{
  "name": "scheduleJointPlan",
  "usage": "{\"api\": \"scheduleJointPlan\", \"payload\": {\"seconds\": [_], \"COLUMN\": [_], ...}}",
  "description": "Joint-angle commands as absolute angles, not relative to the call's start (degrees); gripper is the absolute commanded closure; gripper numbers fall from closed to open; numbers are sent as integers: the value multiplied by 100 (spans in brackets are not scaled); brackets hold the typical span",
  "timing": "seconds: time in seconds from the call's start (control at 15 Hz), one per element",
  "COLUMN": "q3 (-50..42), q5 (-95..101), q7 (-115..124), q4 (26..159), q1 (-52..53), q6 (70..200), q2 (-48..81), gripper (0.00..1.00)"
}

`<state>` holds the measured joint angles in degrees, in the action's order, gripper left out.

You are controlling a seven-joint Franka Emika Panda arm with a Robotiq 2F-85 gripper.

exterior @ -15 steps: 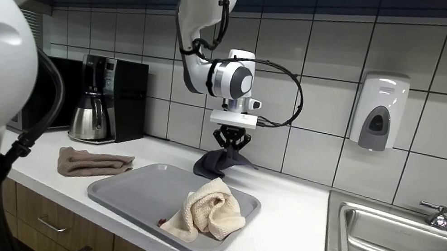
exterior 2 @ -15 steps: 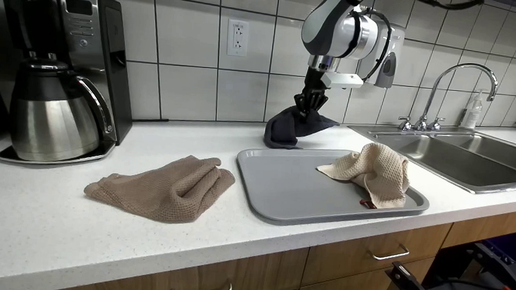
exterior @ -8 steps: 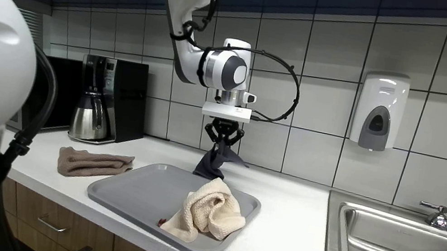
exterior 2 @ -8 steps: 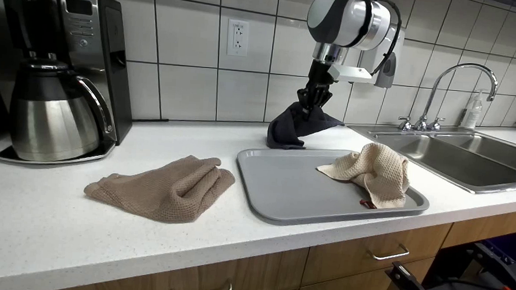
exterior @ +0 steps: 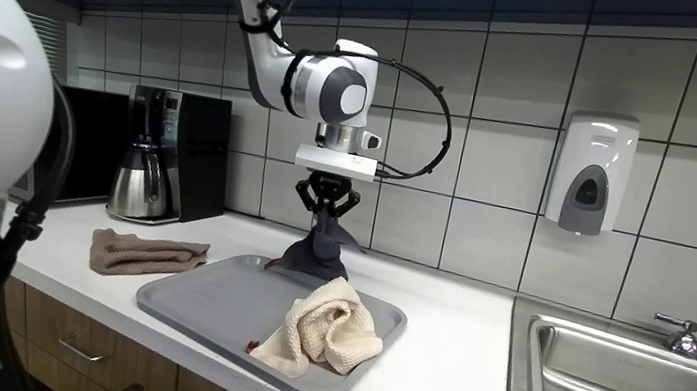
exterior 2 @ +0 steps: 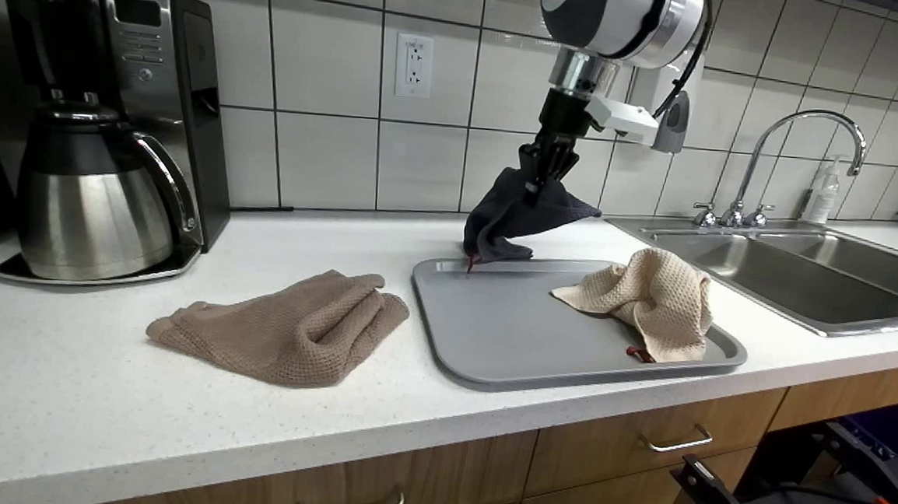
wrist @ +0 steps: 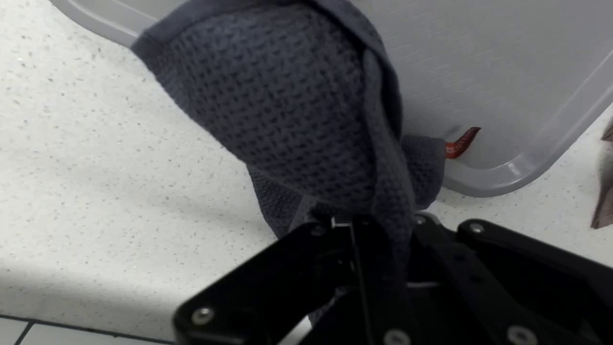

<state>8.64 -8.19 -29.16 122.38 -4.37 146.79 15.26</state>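
My gripper is shut on a dark blue-grey waffle cloth, which hangs bunched below the fingers. It also shows in an exterior view with the gripper above the cloth. The cloth hangs at the far edge of a grey tray; I cannot tell whether it touches it. In the wrist view the cloth fills the middle and spreads from the jaws, hiding part of the tray. A red tag sticks out from the cloth over a tray corner. A crumpled cream cloth lies on the tray.
A brown cloth lies on the white counter beside the tray. A coffee maker stands near the tiled wall. A steel sink with a faucet is at the other end. A soap dispenser hangs on the wall.
The gripper has moved left in an exterior view, carrying the dark cloth, and has risen slightly. The cloth's lower end is now over the tray's far edge, and its red tag shows.
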Motion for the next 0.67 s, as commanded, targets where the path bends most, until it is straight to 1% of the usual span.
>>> {"api": "scheduleJointPlan", "payload": {"seconds": [0.0, 0.6], "q3": [993, 885], "q5": [-1156, -1591], "q7": [-3426, -3986], "q4": [12785, 13393], "q1": [-503, -306], "q6": [14628, 14552], "q2": [974, 282], "gripper": [98, 98]}}
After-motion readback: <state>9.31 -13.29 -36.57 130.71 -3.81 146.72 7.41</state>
